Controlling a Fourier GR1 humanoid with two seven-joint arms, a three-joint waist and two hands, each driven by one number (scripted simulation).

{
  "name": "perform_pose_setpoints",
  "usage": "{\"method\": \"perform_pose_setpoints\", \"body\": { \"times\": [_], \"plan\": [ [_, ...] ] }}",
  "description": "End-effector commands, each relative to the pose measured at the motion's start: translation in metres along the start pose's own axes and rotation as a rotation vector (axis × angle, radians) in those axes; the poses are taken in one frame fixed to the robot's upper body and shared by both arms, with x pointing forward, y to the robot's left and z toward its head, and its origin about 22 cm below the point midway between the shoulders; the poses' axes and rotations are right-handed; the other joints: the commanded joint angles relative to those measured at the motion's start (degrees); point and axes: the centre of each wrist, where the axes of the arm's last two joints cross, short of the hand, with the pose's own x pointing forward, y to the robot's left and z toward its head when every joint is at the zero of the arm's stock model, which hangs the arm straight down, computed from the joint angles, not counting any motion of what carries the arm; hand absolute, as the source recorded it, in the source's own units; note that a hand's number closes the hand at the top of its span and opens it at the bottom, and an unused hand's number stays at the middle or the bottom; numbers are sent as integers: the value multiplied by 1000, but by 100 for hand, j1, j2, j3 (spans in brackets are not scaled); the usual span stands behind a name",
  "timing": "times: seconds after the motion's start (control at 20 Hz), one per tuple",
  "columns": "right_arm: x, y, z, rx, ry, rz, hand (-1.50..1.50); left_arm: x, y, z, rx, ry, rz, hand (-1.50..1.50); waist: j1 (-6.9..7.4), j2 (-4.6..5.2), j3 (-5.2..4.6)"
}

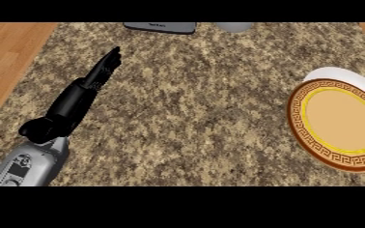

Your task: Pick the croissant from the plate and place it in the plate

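Observation:
My left hand reaches up over the granite counter at the left, fingers straight and together, holding nothing. At the right edge lies a plate with a brown patterned rim, a yellow ring and a tan centre, partly cut off by the view. Part of a white plate peeks out from behind its top. No croissant shows anywhere. My right hand is out of view.
A grey flat object lies at the counter's far edge, and a pale round object sits to its right. A wooden surface borders the counter on the left.

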Motion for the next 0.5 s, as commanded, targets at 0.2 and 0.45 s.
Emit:
{"method": "perform_pose_setpoints", "body": {
  "times": [0.2, 0.45],
  "plan": [
    [8, 9, 50, -1, 169, -356, -150, -4, 2, -1, 7, 12, -2, 0, -40, 13, -22],
    [-10, 23, 80, 32, 173, -397, -150, -1, 3, -2, 17, 8, -17, 0, -101, 14, -15]
  ]
}}
